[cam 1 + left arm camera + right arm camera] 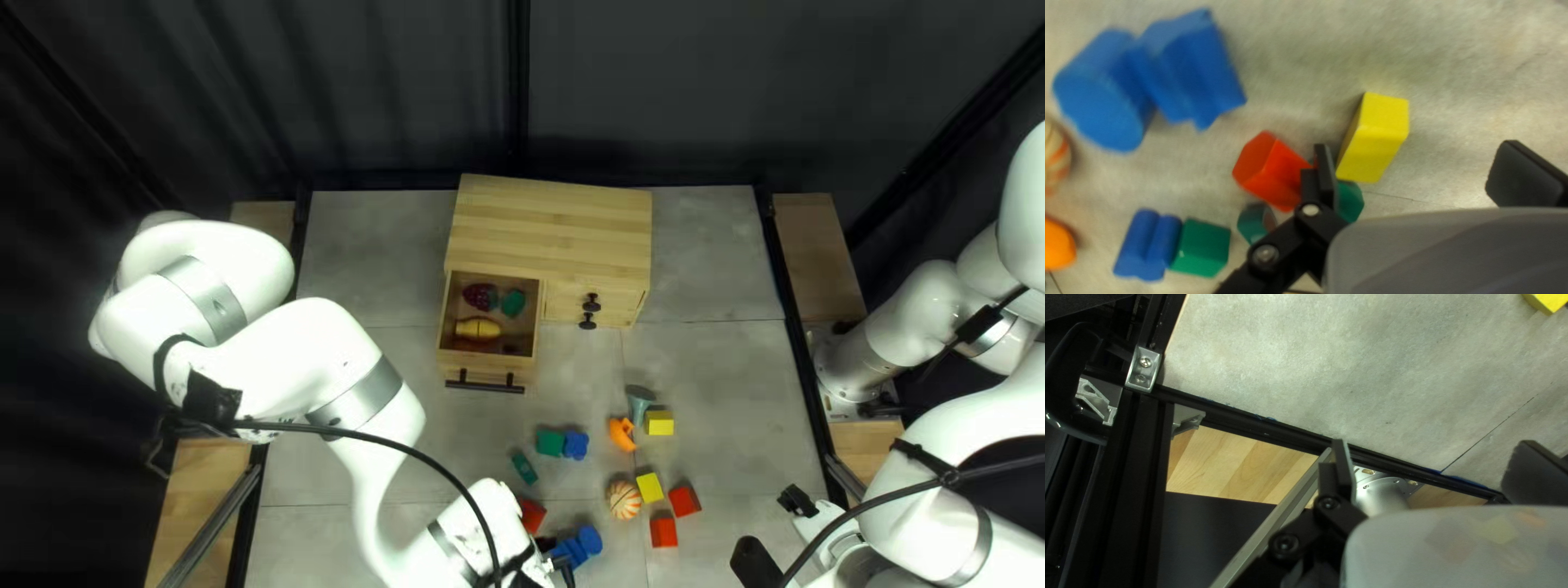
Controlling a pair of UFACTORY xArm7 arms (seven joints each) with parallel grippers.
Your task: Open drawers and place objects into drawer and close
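Observation:
The left drawer [449, 351] of the wooden cabinet [555, 223] stands open, holding a yellow piece [479, 329], a dark red piece [479, 295] and a green one [513, 302]. My left gripper [563, 568] is low over the table beside a blue piece [586, 539]. In its wrist view, my left gripper [1426, 174] is open; a yellow block [1377, 133] lies ahead, nearer one finger, with a red block [1271, 169] outside that finger. My right gripper [775, 531] is at the table's right side; in its wrist view, my right gripper [1432, 468] is open and holds nothing.
Around the table's middle lie a striped ball [624, 500], an orange piece [622, 435], a grey-green piece [639, 401], a green block [550, 442] and several red and yellow blocks. Two dark knobs [589, 310] are on the cabinet's closed front. A black frame rail [1263, 424] passes below my right gripper.

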